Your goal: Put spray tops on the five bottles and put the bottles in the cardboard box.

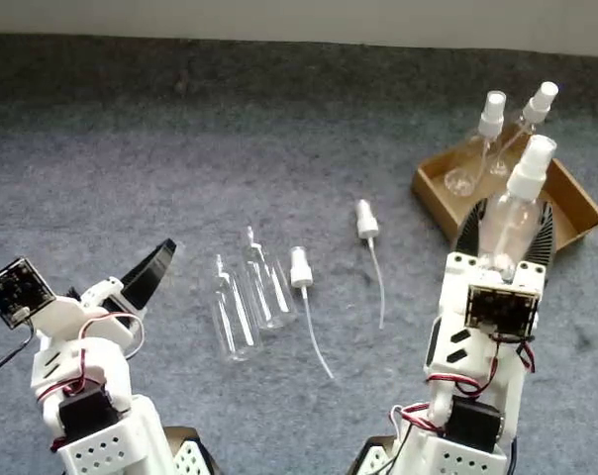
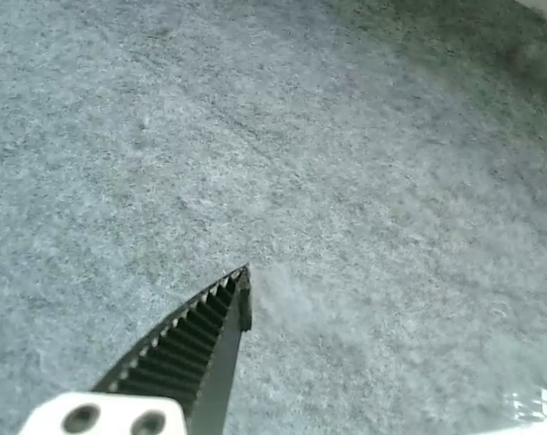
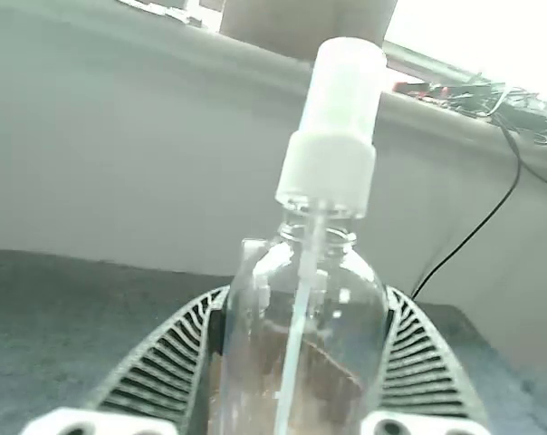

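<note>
High view, with wrist views for detail. My right pincer (image 1: 507, 236) is closed around a clear bottle (image 1: 510, 213), gripping its body from both sides. The bottle stands upright and carries a white spray top (image 1: 530, 166), whose thin tube runs down inside it, as the right wrist view shows.

Just beyond this pincer lies the cardboard box (image 1: 579, 203), open side up. In it, farther from the pincer than the held bottle, a capped bottle (image 1: 474, 158) and another capped bottle (image 1: 517, 134) lean side by side, with their white tops pointing away from me.

My left pincer (image 1: 152, 269) is over the grey worktop (image 1: 279, 139), well apart from the box; it is wide open.

Between my two pincers, nearer the left one, an open bottle (image 1: 230, 312) and a second open bottle (image 1: 267, 289) lie on their sides, close together, necks away from me. Just beside them, toward the right pincer, lies a loose spray top (image 1: 300, 269) with its tube trailing toward me. A second loose spray top (image 1: 367, 220) lies nearer the right pincer, apart from the first.
</note>
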